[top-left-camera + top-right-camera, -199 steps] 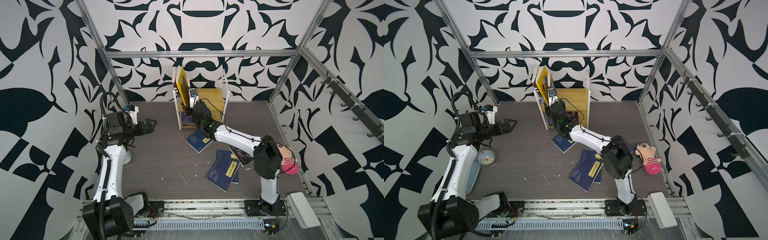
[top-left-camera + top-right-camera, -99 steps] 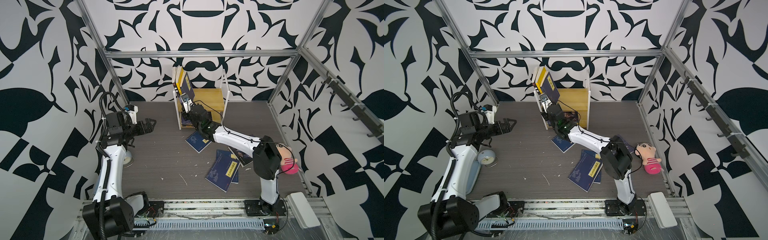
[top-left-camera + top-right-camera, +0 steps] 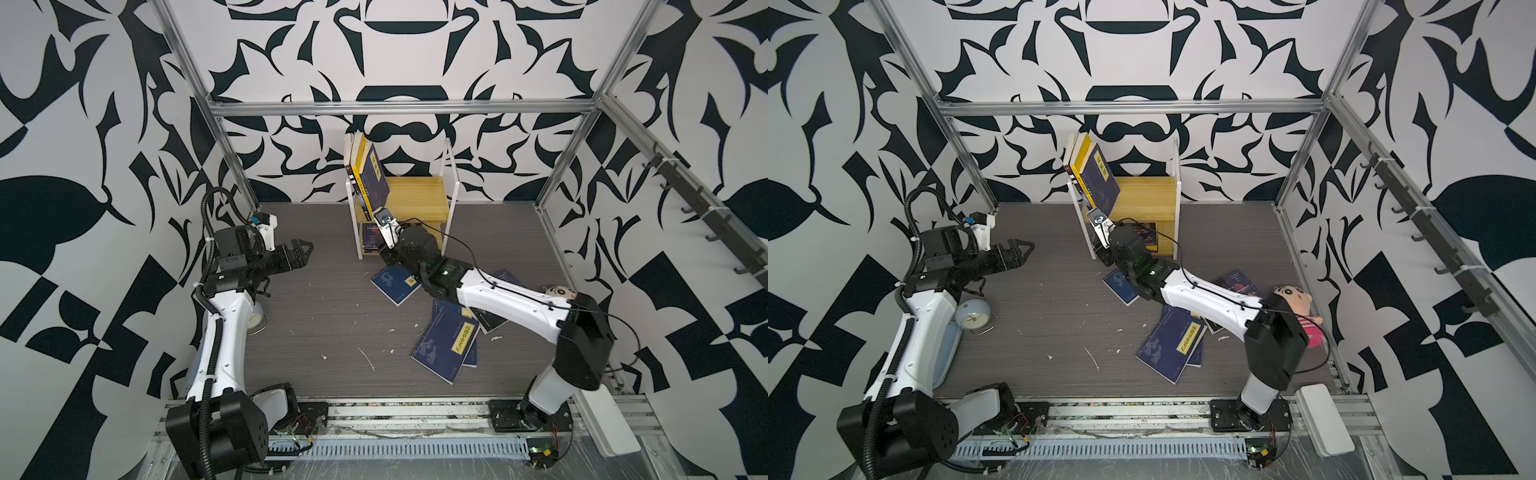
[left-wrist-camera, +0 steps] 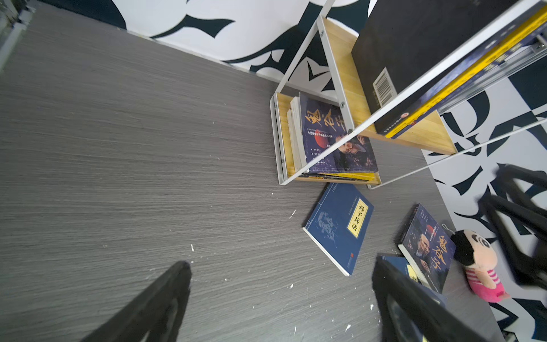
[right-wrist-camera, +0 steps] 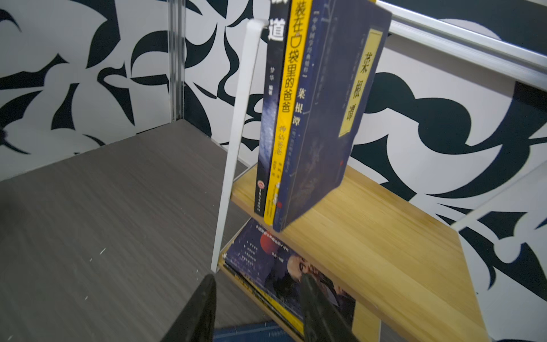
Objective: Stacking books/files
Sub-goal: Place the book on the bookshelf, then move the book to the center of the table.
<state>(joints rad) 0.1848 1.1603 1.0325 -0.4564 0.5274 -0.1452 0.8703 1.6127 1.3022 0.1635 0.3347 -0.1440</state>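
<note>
Three books stand at the left end of the wooden shelf's upper board; the outermost is a navy book with a yellow label, leaning on a yellow spine. My right gripper is open and holds nothing, just in front of and below that book, facing the flat stack of books on the lower board. Loose books lie on the floor: a navy one, a navy pile and an old-man cover. My left gripper hovers open at the left, well clear of them.
A round alarm clock and a light-blue pencil case sit by my left arm. A plush doll lies against the right wall. A white flat box rests on the front rail. Metal frame posts and patterned walls enclose the floor.
My right gripper has opened, let go of the navy labelled book on the upper board, and drawn back and down from the shelf. The left arm has not moved.
</note>
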